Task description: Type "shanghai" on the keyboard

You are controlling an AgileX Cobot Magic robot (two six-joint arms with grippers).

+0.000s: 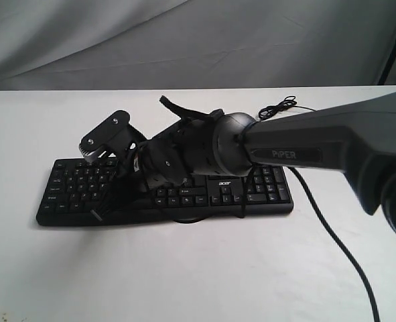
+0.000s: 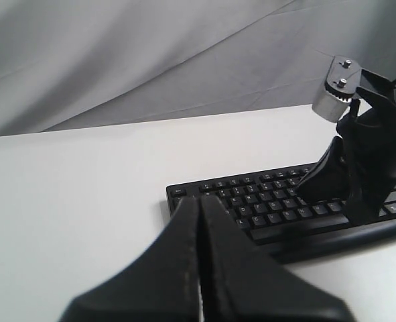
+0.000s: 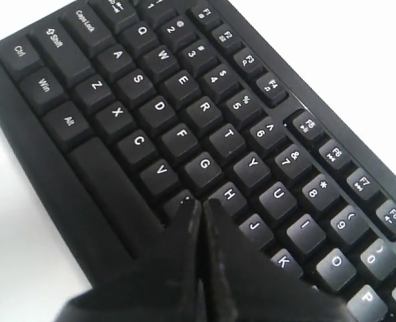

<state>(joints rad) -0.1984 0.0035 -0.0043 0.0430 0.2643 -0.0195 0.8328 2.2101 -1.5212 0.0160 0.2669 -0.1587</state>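
Observation:
The black acer keyboard (image 1: 271,191) lies across the middle of the white table (image 1: 184,282). My right arm reaches across it to its left half, and the right gripper (image 3: 201,202) is shut, empty, its joined tips pointing down at the gap between the H key (image 3: 228,194) and the key below it. Whether they touch a key cannot be told. In the exterior view that gripper (image 1: 117,188) hides the middle keys. My left gripper (image 2: 200,201) is shut on nothing and hovers over bare table short of the keyboard's (image 2: 251,201) left end; the exterior view does not show it.
A thin black cable (image 1: 278,107) lies coiled behind the keyboard at the right. A thicker black cable (image 1: 338,241) runs from the keyboard's right end toward the table's front right. Grey cloth (image 1: 184,40) hangs behind the table.

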